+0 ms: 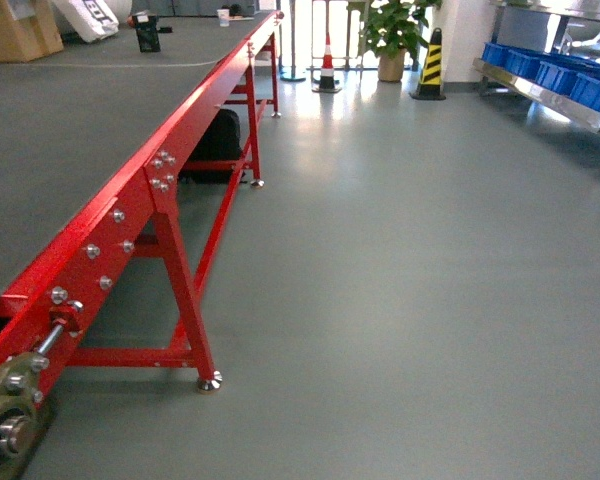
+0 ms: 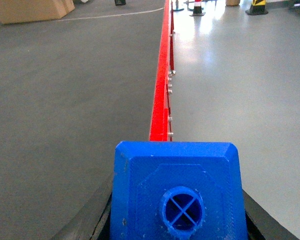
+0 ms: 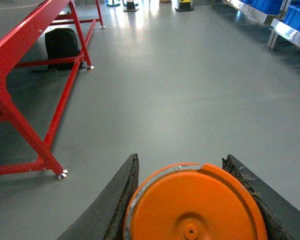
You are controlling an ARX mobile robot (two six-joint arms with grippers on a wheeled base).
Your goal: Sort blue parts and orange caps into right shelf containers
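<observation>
- The left gripper point(image 2: 177, 220) is clamping a blue part point(image 2: 177, 187) between its dark fingers point(image 2: 92, 212), the round hole in the block's top face pointing at the wrist camera; only the finger edges are showing at either side, so how deep the hold goes is hard to judge.
- The right gripper point(image 3: 190, 205) is closing on an orange cap point(image 3: 195, 202), flat end toward the camera, with a finger point(image 3: 115, 200) pressing on each side of its round body.
- The blue crates point(image 1: 560, 70) are sitting on the metal shelf point(image 1: 540, 95) at the far right of the head view, well apart from both grippers, with open floor point(image 1: 400, 260) between.
- Risk: the cap is being held across a curved wall, so a jolt while the base is rolling could be letting it slide out and roll away.
- Risk: the left arm is hanging over the long edge of the red-framed conveyor surface point(image 1: 70, 150); turning toward the shelf could be swinging the block into the red rail point(image 2: 160, 90).
- Risk: mixing the two loads into one crate.
</observation>
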